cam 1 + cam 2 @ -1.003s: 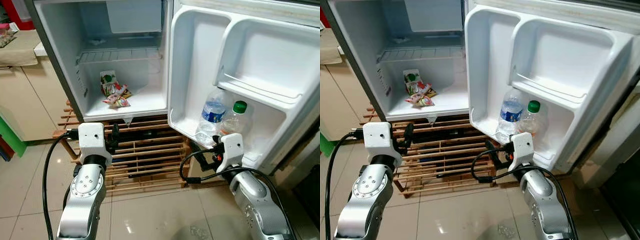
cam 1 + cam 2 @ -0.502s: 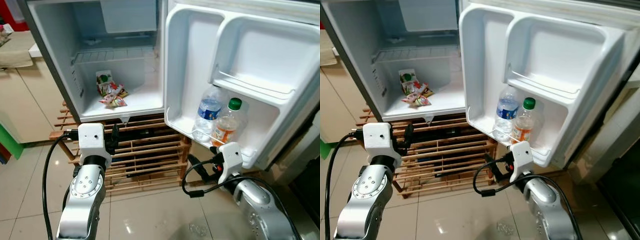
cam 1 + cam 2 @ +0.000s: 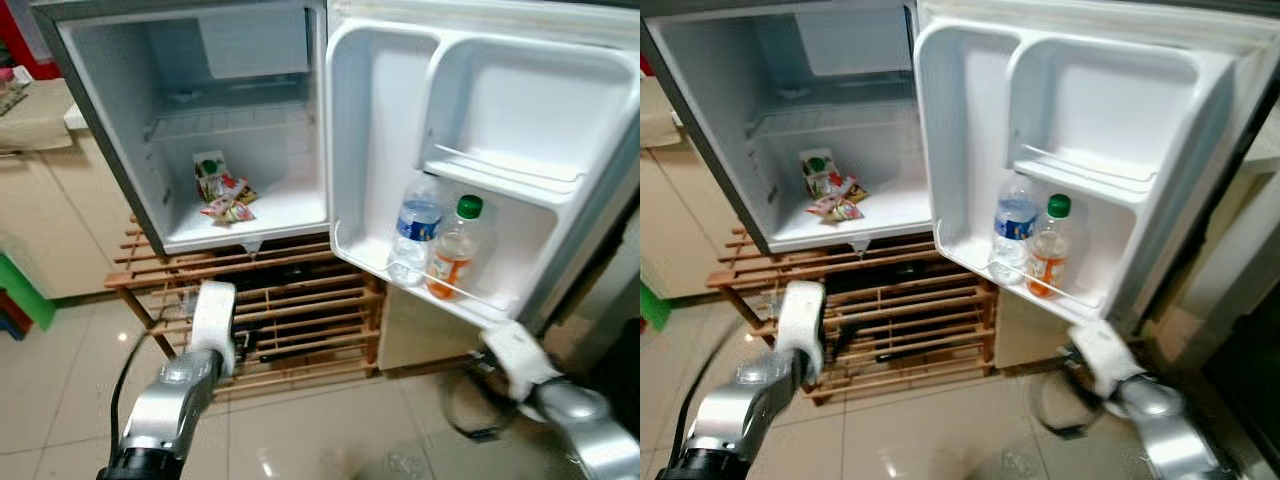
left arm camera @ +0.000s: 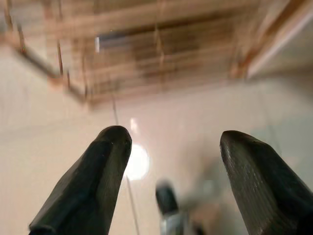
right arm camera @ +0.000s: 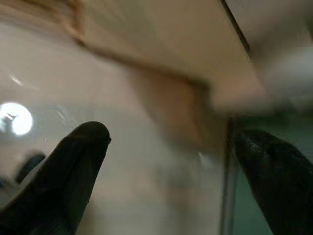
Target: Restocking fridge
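White plastic lines the small fridge (image 3: 110, 130), which stands open on a slatted wooden rack (image 3: 290, 320) over a glossy tiled floor (image 3: 60, 390). Its door (image 3: 380, 140) is swung wide to the right. On the door's lowest shelf, behind the clear rail at the front edge, two bottles stand upright and touching: a clear water bottle (image 3: 413, 240) with a blue label on the hinge side, and beside it, toward the door's outer edge, a bottle of orange drink (image 3: 455, 250) with a green cap. The upper door compartments hold nothing that I can make out.

Inside the cabinet, a few colourful snack packets (image 3: 222, 190) lie in a loose heap on the floor of the compartment, toward its back left corner, under a wire shelf (image 3: 220, 122).

Both arms hang low in front of the rack. The left gripper (image 4: 171, 183) points down at the tiles just before the rack, its two black fingers (image 4: 93, 176) spread wide with nothing between them. The right gripper (image 5: 176, 181) is below the outer corner of the door, near the floor; its fingers (image 5: 63, 171) are likewise parted and hold nothing. The view along it is badly blurred, showing little more than pale floor and a dark edge.
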